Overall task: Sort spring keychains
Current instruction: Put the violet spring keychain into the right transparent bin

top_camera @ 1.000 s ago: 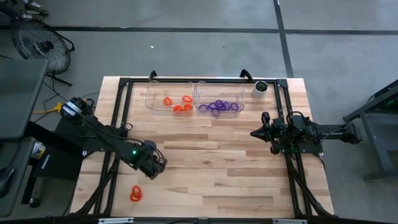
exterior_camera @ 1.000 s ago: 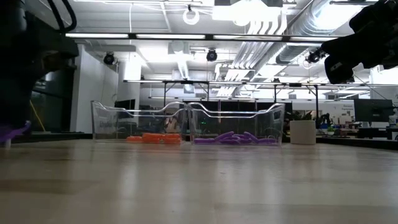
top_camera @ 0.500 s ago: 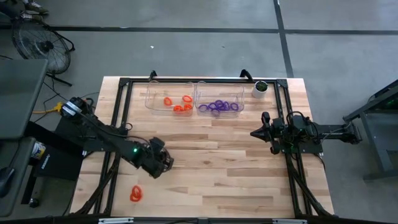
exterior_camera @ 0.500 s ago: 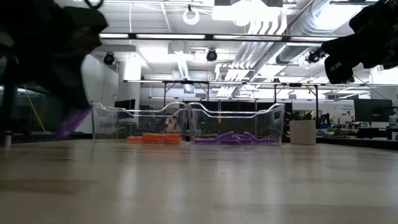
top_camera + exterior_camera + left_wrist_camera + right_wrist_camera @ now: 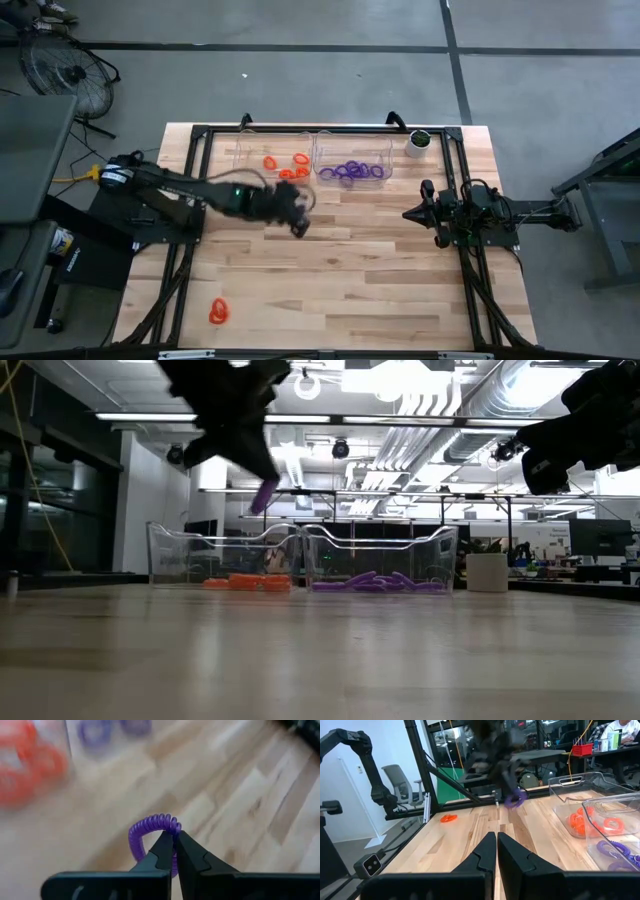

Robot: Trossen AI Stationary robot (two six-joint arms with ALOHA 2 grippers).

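My left gripper (image 5: 300, 229) hangs over the table's middle, a little short of the two clear bins, shut on a purple spring keychain (image 5: 150, 831). In the low view the purple ring (image 5: 263, 495) shows below the dark hand, well above the tabletop. The left bin (image 5: 243, 162) holds orange keychains (image 5: 288, 166); the right bin (image 5: 388, 160) holds purple ones (image 5: 352, 172). One orange keychain (image 5: 218, 312) lies flat on the table near its front left corner. My right gripper (image 5: 408, 213) waits shut at the table's right side. My left gripper pinches the purple ring's coil at one spot on its loop (image 5: 172, 824) between its two fingertips. The fingers slant down from the table's left. The ring stands out ahead of the fingertips, lifted clear of the table.
A small white cup with a dark top (image 5: 418, 142) stands at the far right, beside the purple bin. A black frame (image 5: 200, 135) runs around the table's edges. Bare wood lies between the bins and the near edge.
My left gripper has swung from the table's near left up and toward the right and far side, nearing the bins, and has rolled on the way. It has stayed shut on the purple keychain, which has risen well clear of the table.
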